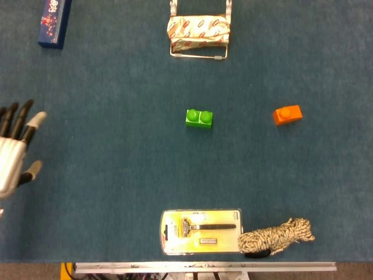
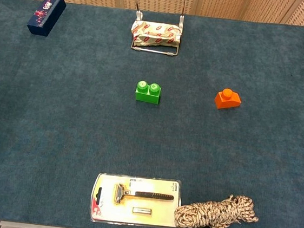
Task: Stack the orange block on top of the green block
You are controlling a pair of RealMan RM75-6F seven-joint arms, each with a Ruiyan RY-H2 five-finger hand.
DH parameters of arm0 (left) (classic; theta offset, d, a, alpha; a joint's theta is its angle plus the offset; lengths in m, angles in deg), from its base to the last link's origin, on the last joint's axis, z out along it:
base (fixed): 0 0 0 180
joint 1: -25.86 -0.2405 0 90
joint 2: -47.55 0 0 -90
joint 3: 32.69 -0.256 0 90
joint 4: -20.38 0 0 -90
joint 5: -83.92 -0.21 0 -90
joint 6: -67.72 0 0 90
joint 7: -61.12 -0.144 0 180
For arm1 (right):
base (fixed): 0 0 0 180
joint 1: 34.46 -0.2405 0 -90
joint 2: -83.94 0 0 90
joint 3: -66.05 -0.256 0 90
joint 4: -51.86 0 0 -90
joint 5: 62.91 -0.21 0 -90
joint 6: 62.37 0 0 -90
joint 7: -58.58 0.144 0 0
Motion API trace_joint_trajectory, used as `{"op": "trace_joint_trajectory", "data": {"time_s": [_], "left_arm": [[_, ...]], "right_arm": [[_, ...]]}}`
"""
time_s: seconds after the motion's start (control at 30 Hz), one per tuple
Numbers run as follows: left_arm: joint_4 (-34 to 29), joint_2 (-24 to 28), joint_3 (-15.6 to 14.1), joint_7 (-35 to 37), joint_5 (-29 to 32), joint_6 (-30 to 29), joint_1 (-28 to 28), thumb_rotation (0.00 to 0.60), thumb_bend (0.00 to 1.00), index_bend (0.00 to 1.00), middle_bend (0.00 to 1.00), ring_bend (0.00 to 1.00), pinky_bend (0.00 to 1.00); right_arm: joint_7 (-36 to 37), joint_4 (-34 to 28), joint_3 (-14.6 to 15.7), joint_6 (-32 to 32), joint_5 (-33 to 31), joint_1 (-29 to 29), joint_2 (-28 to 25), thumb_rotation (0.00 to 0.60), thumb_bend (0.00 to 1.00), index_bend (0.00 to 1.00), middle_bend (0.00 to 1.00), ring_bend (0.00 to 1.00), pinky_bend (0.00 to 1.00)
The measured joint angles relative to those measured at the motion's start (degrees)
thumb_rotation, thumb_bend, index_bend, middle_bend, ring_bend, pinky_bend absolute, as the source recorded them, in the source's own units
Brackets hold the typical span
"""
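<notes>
Reaching for the orange block [image 1: 287, 114] is my job now, and it sits toward the tabletop's right edge, well apart from the green block [image 1: 199, 118] near the centre. My left hand [image 1: 13, 156] hangs at the left edge, fingers spread, holding nothing; my right hand is out of sight. I should pinch the orange block's sides, leaving its stud free, then lower it squarely onto the green studs.

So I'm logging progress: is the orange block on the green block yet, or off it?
Off it. The orange block sits alone on the table, apart from the green block, whose studs are bare.
</notes>
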Motion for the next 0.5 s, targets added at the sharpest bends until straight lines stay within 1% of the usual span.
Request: {"op": "trace_joint_trajectory", "data": {"time_s": [0.13,0.3,0.37,0.5], "left_arm": [[5.3,-0.9,1.1,4.0,-1.1,-2.1,-3.6,0.6,0.21,0.15,0.05,0.0,0.09],[10.4,-1.7,3.6,9.6,-2.1,-3.6,-6.4,0.6,0.21,0.15,0.06,0.0,0.09],[11.4,-1.5,4.8,10.5,-2.5,-3.8,-7.3,0.6,0.21,0.16,0.06,0.0,0.09],[10.8,-0.5,5.8,12.4,-3.4,-4.4,-8.1,0.6,0.21,0.16,0.06,0.0,0.09]], "right_arm": [[-3.2,-1.7,-0.2,1.6,1.1,-1.6,0.2,0.6,0.25,0.31,0.32,0.15,0.34],[-8.4,-5.2,-0.6,5.6,1.6,-4.5,0.2,0.6,0.25,0.31,0.32,0.15,0.34],[-10.4,-6.4,-0.9,7.6,1.5,-5.9,0.3,0.6,0.24,0.31,0.31,0.15,0.34],[-13.8,-7.8,-1.5,11.3,1.0,-8.7,0.9,0.6,0.24,0.31,0.31,0.15,0.34]]}}
